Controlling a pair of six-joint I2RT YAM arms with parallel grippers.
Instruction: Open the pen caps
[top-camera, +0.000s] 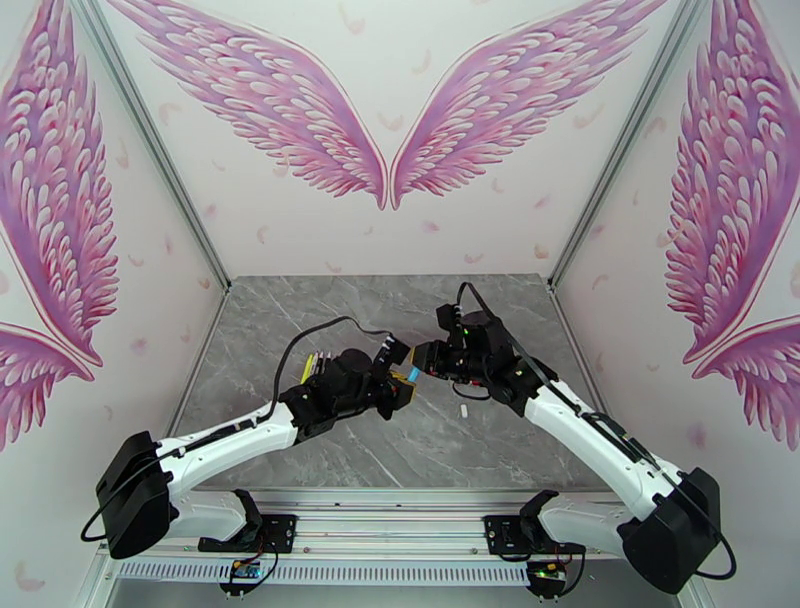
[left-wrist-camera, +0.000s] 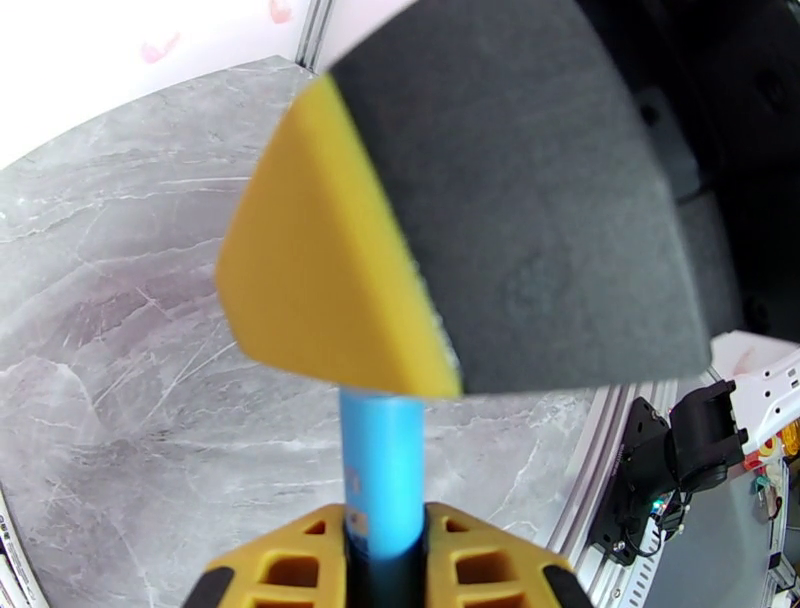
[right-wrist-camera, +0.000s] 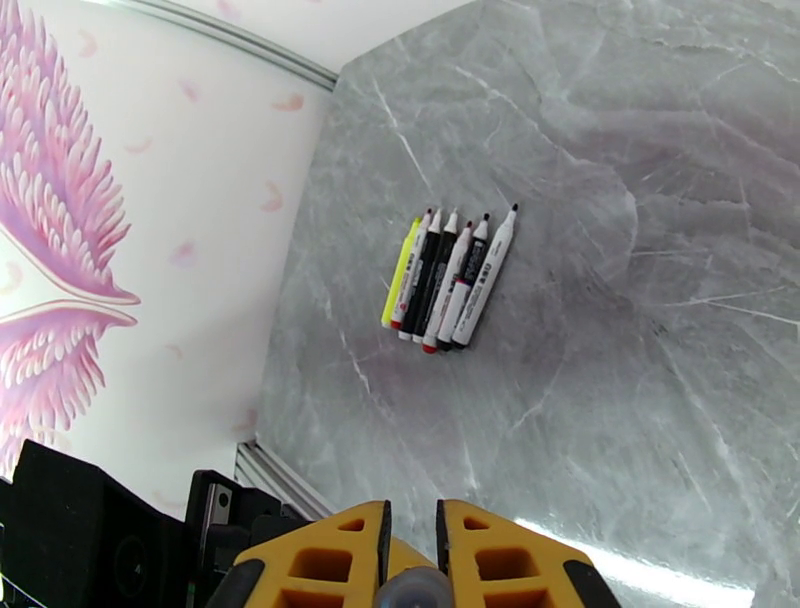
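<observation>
Left gripper: my jaws clamped on blue pen barrel, held above middle of grey worktop. Right gripper: my jaws clamped on same pen's other end. Seven other pens lie side by side near worktop's left edge, pointed tips showing. Small white cap lies right of middle.

Seven pens lying together, one blue pen, loose caps

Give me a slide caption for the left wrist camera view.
Left tool grips a blue pen, its far end in the shut right tool, over a grey marble table.
</observation>
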